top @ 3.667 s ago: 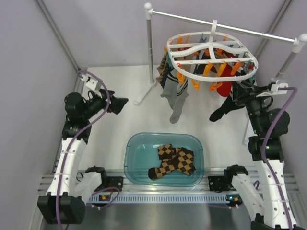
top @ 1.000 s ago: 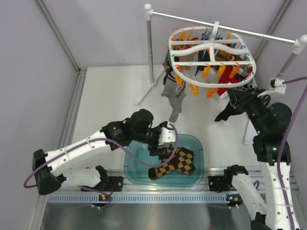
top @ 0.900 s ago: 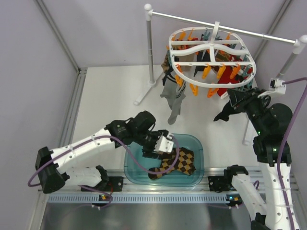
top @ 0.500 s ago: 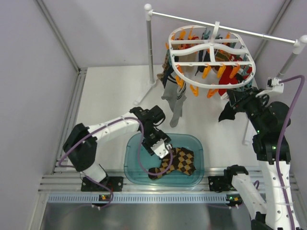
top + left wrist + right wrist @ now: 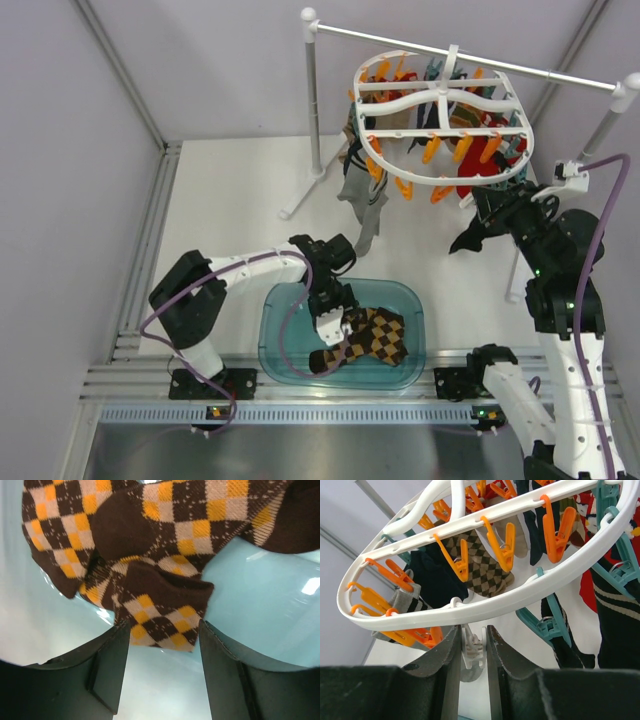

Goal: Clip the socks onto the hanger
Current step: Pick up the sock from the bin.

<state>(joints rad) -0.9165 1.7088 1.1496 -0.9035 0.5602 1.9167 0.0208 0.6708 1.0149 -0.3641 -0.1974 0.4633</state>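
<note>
The socks (image 5: 368,338) lie bunched in the teal tub (image 5: 285,352). Only the left wrist view shows the left gripper (image 5: 164,630) with its fingers apart, straddling a folded cuff. Only the right wrist view shows the right gripper (image 5: 472,634) clamped on a white tab under the rim of the hanger (image 5: 485,605), which hangs from the rod (image 5: 400,43).

My overhead camera sits high behind the arm bases, looking down over the whole worktop (image 5: 230,190). The left wrist camera looks past the left claw (image 5: 162,630), very close onto the socks (image 5: 150,555). The right wrist camera tilts up past the right claw (image 5: 472,630), close under the hanger (image 5: 520,598). The overhead view shares the socks with the left and the hanger with the right.
</note>
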